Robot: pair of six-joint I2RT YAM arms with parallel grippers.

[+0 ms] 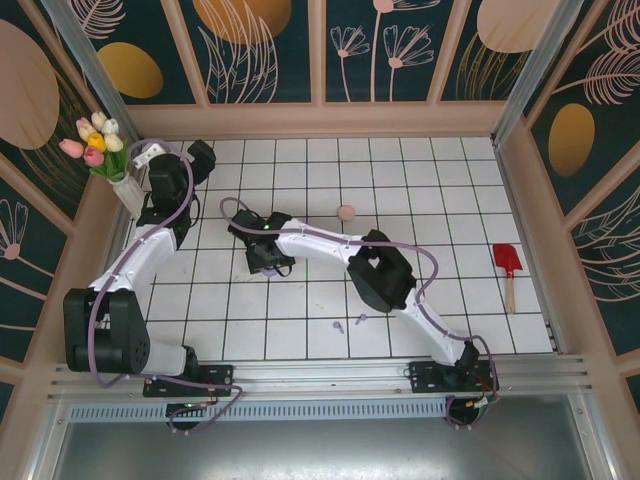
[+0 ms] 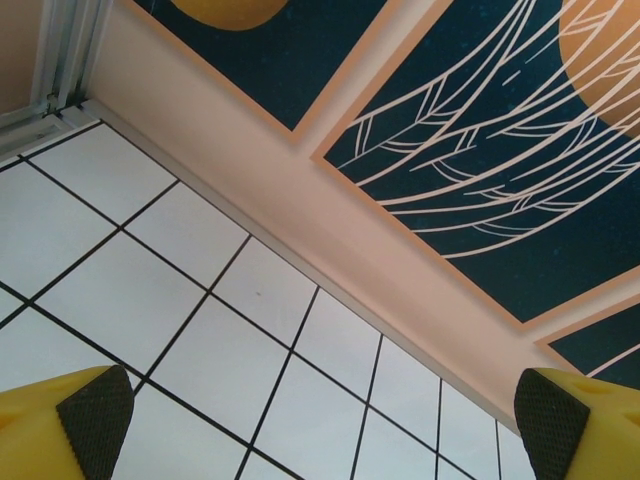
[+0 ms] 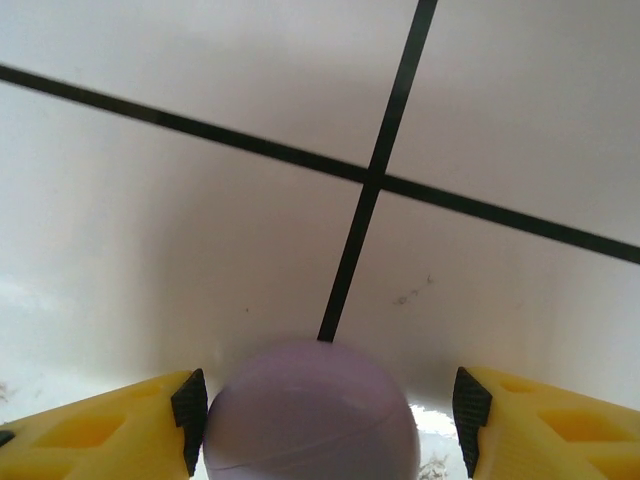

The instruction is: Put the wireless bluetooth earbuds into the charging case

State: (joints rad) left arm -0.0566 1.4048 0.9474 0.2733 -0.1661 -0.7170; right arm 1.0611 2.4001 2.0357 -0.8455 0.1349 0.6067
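Observation:
A round lilac charging case [image 3: 310, 415], shut, sits on the white tiles between the fingers of my right gripper [image 3: 325, 420]. The left pad [image 3: 190, 420] is at its side. The right pad [image 3: 468, 415] stands clear of it, so the jaws are open. From above, the right gripper [image 1: 266, 256] hangs low over the tiles left of centre. A pink round case [image 1: 347, 212] lies further back. Two tiny lilac earbuds [image 1: 338, 325] [image 1: 360, 319] lie near the front. My left gripper [image 1: 200, 155] is at the back left, wide open [image 2: 320, 410] with nothing between its fingers.
A vase of tulips [image 1: 98, 145] stands in the back left corner beside the left arm. A red toy shovel [image 1: 508, 266] lies at the right edge. Patterned walls [image 1: 320, 50] enclose the tiled floor on three sides.

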